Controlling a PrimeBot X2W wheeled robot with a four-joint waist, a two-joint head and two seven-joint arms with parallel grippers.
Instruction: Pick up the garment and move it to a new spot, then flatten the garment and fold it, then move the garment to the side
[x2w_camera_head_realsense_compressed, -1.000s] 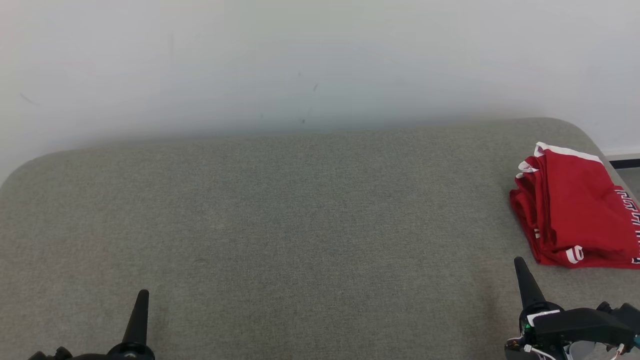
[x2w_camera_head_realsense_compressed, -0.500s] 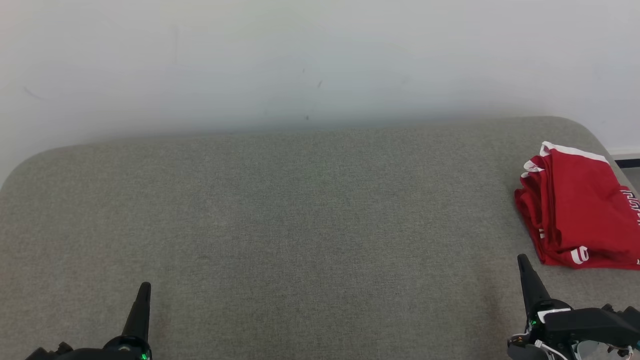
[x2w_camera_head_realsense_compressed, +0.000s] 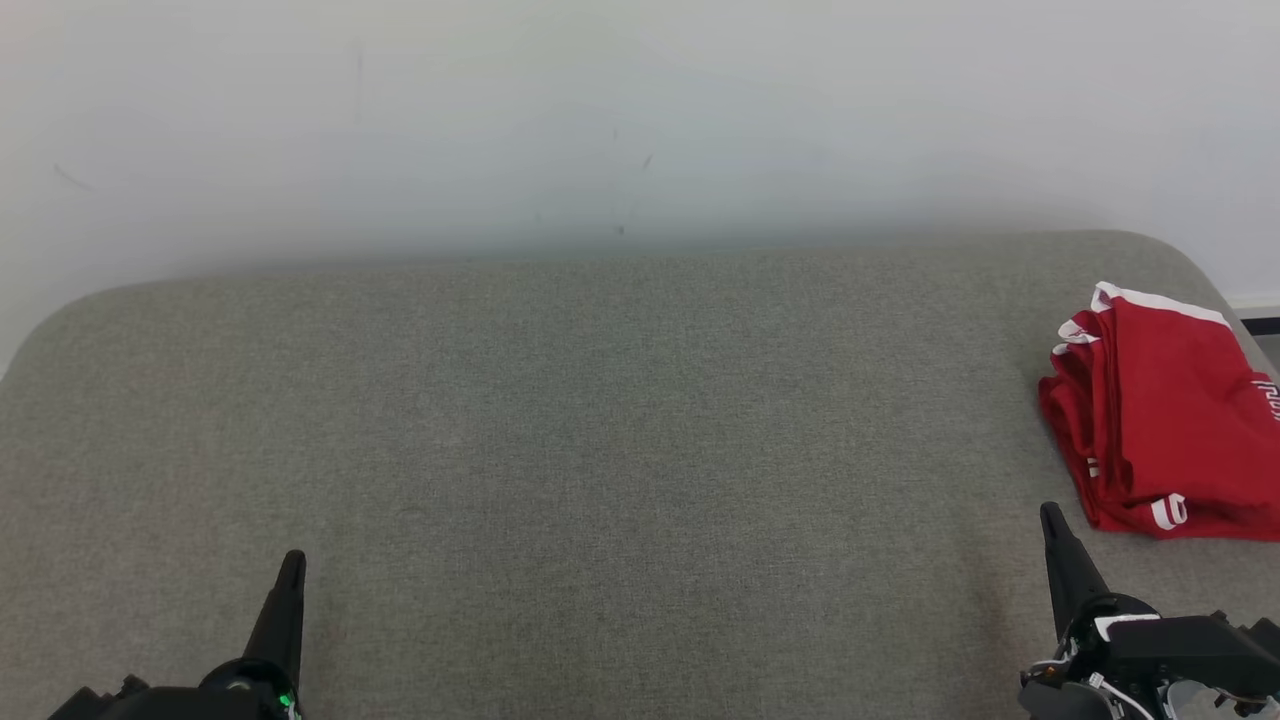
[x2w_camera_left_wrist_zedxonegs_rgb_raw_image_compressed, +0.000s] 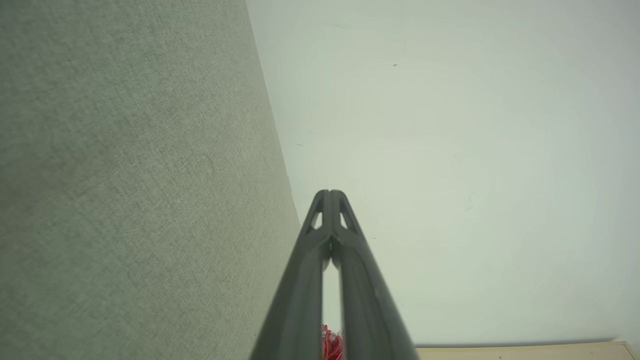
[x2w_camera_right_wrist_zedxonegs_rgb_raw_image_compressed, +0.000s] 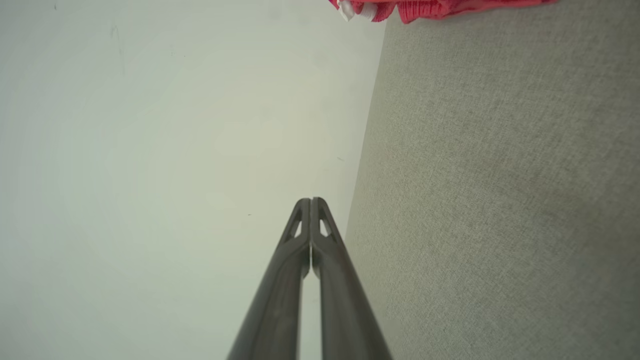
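L claw (x2w_camera_head_realsense_compressed: 291, 562) & R claw (x2w_camera_head_realsense_compressed: 1049, 515) are both pinched shut w/ nothing in them. In the left wrist view the L claw (x2w_camera_left_wrist_zedxonegs_rgb_raw_image_compressed: 330, 193) fingers meet at the tips; same for the R claw (x2w_camera_right_wrist_zedxonegs_rgb_raw_image_compressed: 311, 200) in the right wrist view. L claw sits at the near left of the bench (x2w_camera_head_realsense_compressed: 600, 420), R claw at the near right, both pointing toward the far side.

Vs a sec ago: the whole head view has slid a bit, wall marks and bench edge incl., so that's the camera moving, not the things. Garment (x2w_camera_head_realsense_compressed: 1165, 400) keeps the same fold and the same spot. Both claws stay shut. L claw tip shows slightly higher in frame than before.

Garment is red w/ white trim and some white lettering, folded into a small stack at the right end of the bench, close to the rounded far right corner, partly cut off by the frame edge. It lies just far of the R claw, apart, no contact. Its edge also shows in the right wrist view (x2w_camera_right_wrist_zedxonegs_rgb_raw_image_compressed: 430, 7).

Bench is covered in grey woven fabric w/ rounded corners. Behind its far edge stands a plain pale wall (x2w_camera_head_realsense_compressed: 600, 120) w/ a few faint scuffs. At far right, a dark skirting strip (x2w_camera_head_realsense_compressed: 1258, 325) runs along the wall's foot.
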